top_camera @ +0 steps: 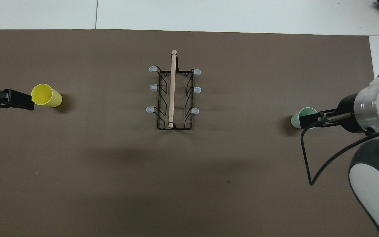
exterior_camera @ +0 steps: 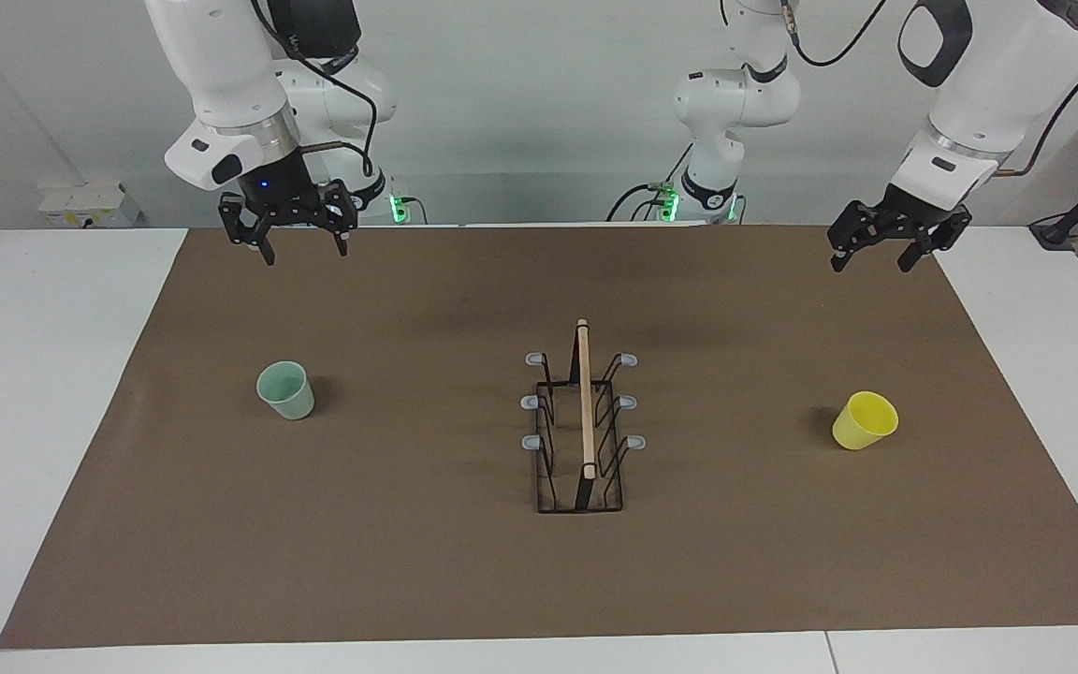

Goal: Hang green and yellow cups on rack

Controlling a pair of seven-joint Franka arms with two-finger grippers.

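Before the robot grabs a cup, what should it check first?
1. Green cup upright on the mat, nothing touching it: ok.
2. Yellow cup free to grab: ok.
3. Rack standing between the cups, all six prongs bare: ok.
4. Right gripper open, empty, raised above the mat at the robots' end: ok.
5. Left gripper open, empty, raised above the mat at the robots' end: ok.
6. Either gripper down at a cup: not ok, both are well above the mat.
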